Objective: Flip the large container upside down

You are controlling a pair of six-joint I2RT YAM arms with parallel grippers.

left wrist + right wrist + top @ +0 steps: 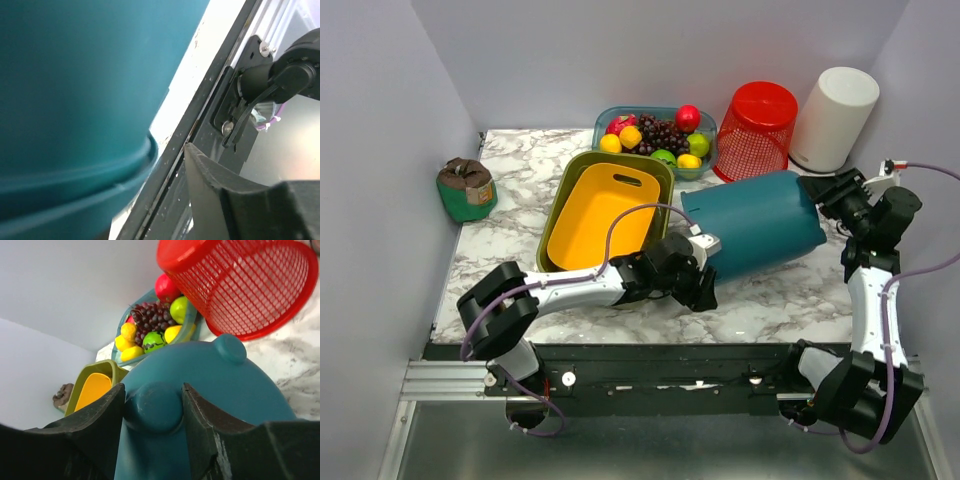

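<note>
The teal container [760, 225] lies on its side on the marble bench [775, 298], right of centre. Its open end faces the left arm and its base faces the right arm.

The left gripper [701, 270] is at the rim, spread. In its wrist view only one finger [225, 200] shows, and it stands clear of the rim [100, 175], with bright bench showing between them.

The right gripper [822, 188] is at the base. Its fingers [100, 422] sit close against both sides of a round foot [152, 412] there, pinching it.

A yellow tub [600, 215] nested in a green one lies just left of the container. Behind are a fruit tray [655, 135], a tipped red basket [757, 130] and a white canister [833, 118]. A green pouch [467, 188] sits at the far left.
</note>
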